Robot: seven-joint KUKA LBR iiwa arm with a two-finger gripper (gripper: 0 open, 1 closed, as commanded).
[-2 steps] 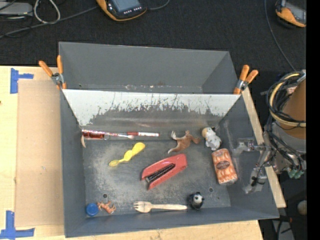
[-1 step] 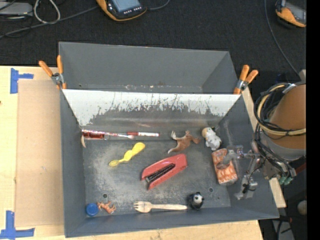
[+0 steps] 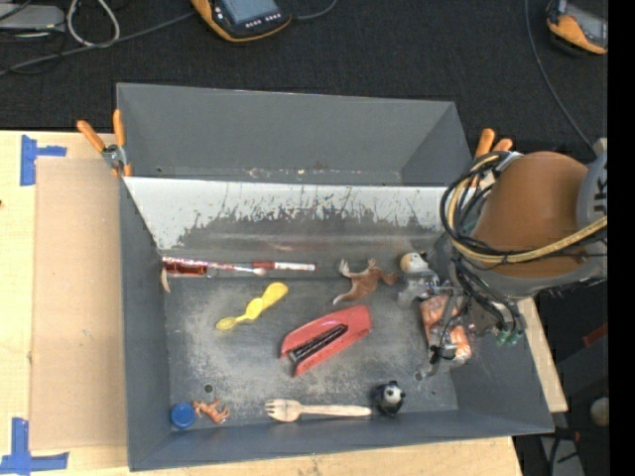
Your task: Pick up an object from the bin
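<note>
At front-left corner of the bin (image 3: 139,365): blue cap (image 3: 181,416), with a small orange figure (image 3: 210,411) just beside it on its right.

Along the foot of the back wall, left half: red-and-white striped stick (image 3: 238,266), lying flat, parallel to the wall. Below it and apart: yellow spoon-like piece (image 3: 253,306), tilted, thicker end up and to the right.

Front centre: pale wooden fork (image 3: 317,411), flat along the front wall, tines to the left.

Mid-floor: red stapler-shaped thing (image 3: 325,339) with a black slot on top, set diagonally, right end higher in the view. Just above that end, not touching as far as can be seen: brown toy animal (image 3: 362,281).

Right of the fork's handle, near it: small black-and-white ball (image 3: 389,397). Near the back wall, right of the animal: small pale round thing (image 3: 412,262).

Right side of the floor, at the foot of the right wall: gripper (image 3: 443,337), down inside the bin below the arm's orange cover (image 3: 531,201) and cable loops (image 3: 466,216). Directly at it: orange-and-white thing (image 3: 435,315), kind not readable, partly hidden by cables.

Gripper open or closed: cannot tell. Orange-and-white thing held or merely lying beneath: cannot tell. Ball and pale round thing are the nearest neighbours, both apart from the gripper.
</note>
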